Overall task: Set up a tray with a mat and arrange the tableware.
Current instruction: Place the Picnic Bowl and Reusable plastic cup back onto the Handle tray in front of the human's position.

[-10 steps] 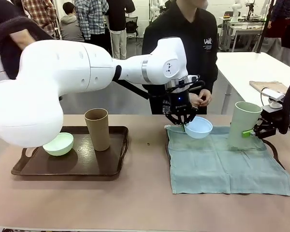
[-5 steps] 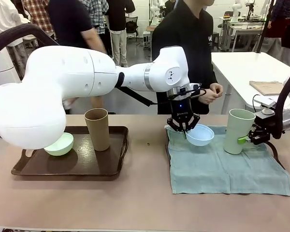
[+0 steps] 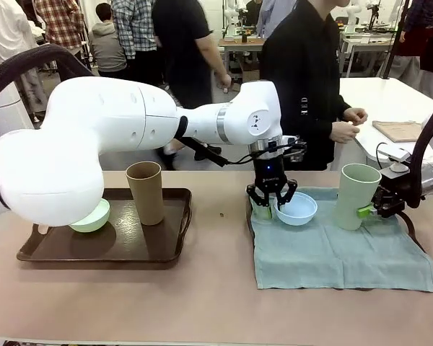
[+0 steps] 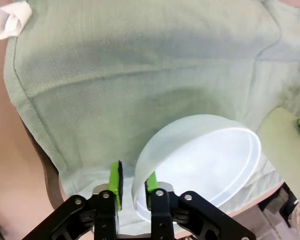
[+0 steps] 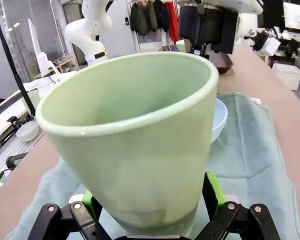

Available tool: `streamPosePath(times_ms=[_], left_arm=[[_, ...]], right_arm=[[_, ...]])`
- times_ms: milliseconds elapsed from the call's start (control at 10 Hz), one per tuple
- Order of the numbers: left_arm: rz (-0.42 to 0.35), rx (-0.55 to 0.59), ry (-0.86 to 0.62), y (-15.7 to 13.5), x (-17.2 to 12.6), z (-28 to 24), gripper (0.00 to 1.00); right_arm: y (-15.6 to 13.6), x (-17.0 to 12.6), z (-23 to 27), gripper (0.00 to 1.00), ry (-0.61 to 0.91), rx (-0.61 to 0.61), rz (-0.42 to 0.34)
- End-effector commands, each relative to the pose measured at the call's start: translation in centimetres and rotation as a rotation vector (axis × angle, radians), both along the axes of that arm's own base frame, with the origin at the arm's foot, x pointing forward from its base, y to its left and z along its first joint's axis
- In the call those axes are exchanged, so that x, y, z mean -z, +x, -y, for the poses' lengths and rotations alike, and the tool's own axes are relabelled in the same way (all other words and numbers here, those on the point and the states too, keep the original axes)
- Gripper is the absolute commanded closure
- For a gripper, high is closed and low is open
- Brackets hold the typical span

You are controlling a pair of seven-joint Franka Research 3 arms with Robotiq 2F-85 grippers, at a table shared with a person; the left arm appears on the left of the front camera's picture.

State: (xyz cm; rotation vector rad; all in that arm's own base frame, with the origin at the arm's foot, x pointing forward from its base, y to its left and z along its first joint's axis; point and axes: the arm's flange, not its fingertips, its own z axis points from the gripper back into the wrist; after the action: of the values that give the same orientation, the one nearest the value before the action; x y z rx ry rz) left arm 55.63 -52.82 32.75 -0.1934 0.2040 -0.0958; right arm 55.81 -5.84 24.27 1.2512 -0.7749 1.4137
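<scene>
The light blue bowl (image 3: pixel 296 208) rests on the green mat (image 3: pixel 339 252), which is draped over a dark tray (image 3: pixel 413 225). My left gripper (image 3: pixel 272 202) stands over the bowl's left rim, open, with the rim (image 4: pixel 136 175) loose between the green pads (image 4: pixel 115 181). The pale green cup (image 3: pixel 356 195) stands on the mat's right part. My right gripper (image 3: pixel 369 210) is open around its base, the pads (image 5: pixel 213 192) just off the cup (image 5: pixel 135 135). On the left brown tray (image 3: pixel 169 241) are a brown cup (image 3: pixel 146 192) and a pale green bowl (image 3: pixel 92 216).
A person in black stands at the far edge behind the mat, hands (image 3: pixel 344 130) held above the table. My left arm's large white links (image 3: pixel 94 137) span the left half of the scene. Bare tabletop (image 3: pixel 216 216) lies between the two trays.
My left gripper lowered the blue bowl onto the mat and let go of it. My right gripper brought the green cup left, set it down and widened. The person stepped right.
</scene>
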Motion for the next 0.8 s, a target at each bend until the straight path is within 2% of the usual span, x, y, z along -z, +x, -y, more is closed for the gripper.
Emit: streamPosePath(times_ms=[0, 200, 300, 500, 700], left_arm=[[-0.039, 0.025, -0.004, 0.6, -0.4, 0.3, 0.00], [-0.046, 0.022, 0.019, 0.4, -1.1, 0.0, 0.00], [-0.042, 0.018, 0.023, 0.2, -1.6, -0.2, 0.43], [-0.030, 0.015, 0.023, -0.2, -2.7, -0.8, 0.23], [-0.032, 0.024, 0.000, -0.6, -3.5, -1.2, 0.03]], right_arm=[[0.1, -0.3, 0.1, 0.00, -0.037, -0.004, 0.017], [-0.1, -1.3, 0.4, 0.00, -0.091, 0.047, 0.008], [-0.4, -2.1, 0.8, 0.00, -0.132, 0.055, 0.005], [-0.9, -4.0, 2.2, 0.00, -0.237, 0.087, -0.019], [-1.7, -5.7, 3.6, 0.00, -0.267, 0.102, -0.036]])
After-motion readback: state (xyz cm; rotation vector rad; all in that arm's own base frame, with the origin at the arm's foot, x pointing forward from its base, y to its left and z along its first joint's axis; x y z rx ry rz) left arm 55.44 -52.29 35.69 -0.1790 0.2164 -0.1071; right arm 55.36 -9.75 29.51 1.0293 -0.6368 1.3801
